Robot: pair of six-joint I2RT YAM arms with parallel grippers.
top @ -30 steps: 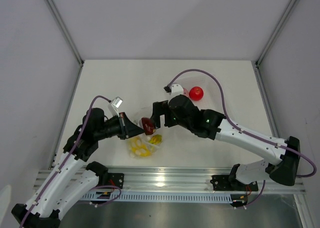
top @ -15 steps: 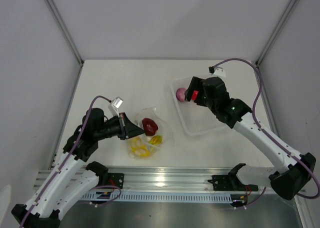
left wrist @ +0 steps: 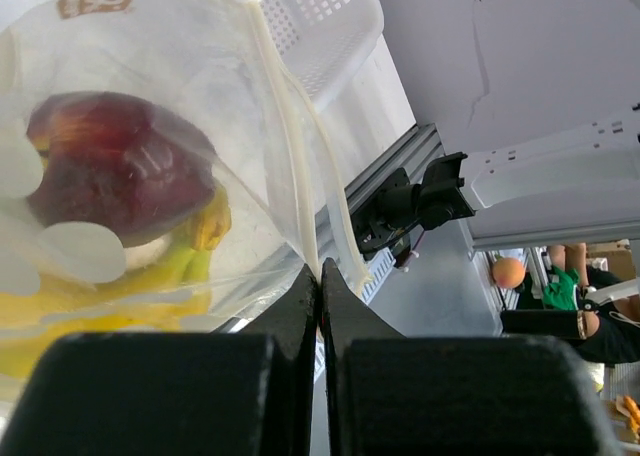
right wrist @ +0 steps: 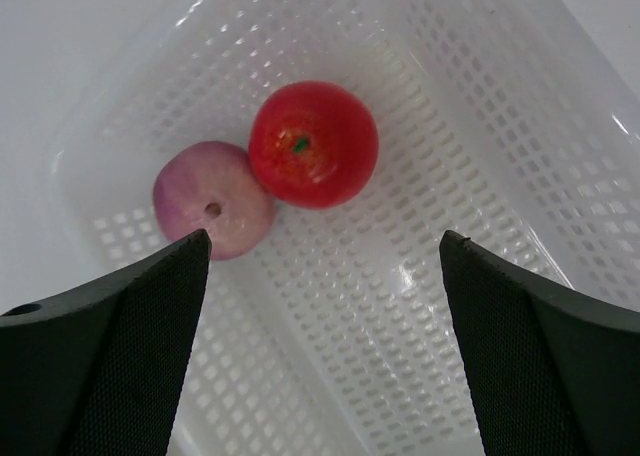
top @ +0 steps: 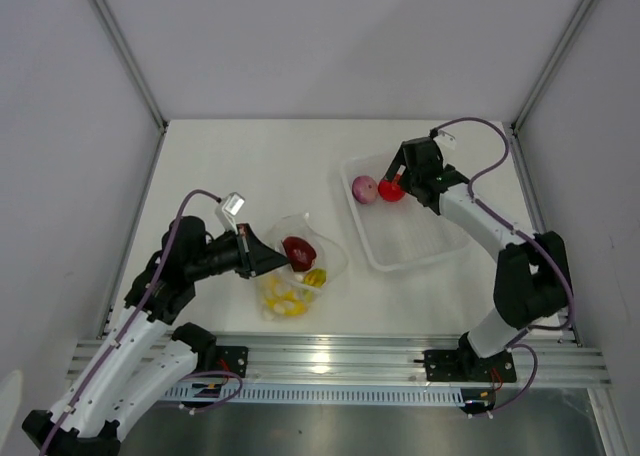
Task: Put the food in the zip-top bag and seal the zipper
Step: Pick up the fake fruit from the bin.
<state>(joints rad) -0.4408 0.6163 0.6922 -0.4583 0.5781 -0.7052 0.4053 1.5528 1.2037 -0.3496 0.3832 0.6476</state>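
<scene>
Left wrist view: the left hand (left wrist: 320, 276) is pinched tight on the mouth edge of the zip-top bag (left wrist: 200, 86).
Zipper: the zipper (left wrist: 290, 146) runs away from that pinch as two pale strips that part from each other, so the mouth looks at least partly open.
Bag place: near-left part of the tabletop (top: 250, 166), just right of the left hand.
Bag contents: a dark red apple (left wrist: 120, 171) on top, a banana bunch (left wrist: 100, 296) below it, and a yellow-green bit (left wrist: 210, 216) at the apple's side.
Tray: a white perforated tray (right wrist: 520, 126) sits to the far right, well apart from the bag.
Food not yet bagged: the red fruit (right wrist: 313, 144) and the onion (right wrist: 213, 213) lie touching in the tray's far-left corner, with the onion on the left.
Right hand: the right hand (right wrist: 325, 238) hangs above that corner, spread wide and holding nothing.
Deciding relation: the red fruit lies below the open fingers and between them, a little beyond the fingertip line. The onion presses against its left side, close under the left finger.
Long axis: none to speak of, as both pieces are round.
Nearer arm: the right, since the left is busy holding the bag.
Likely next: a straight descent onto the red fruit. The risk is the left finger landing on the onion or pinching both, so a slight shift right would help.
</scene>
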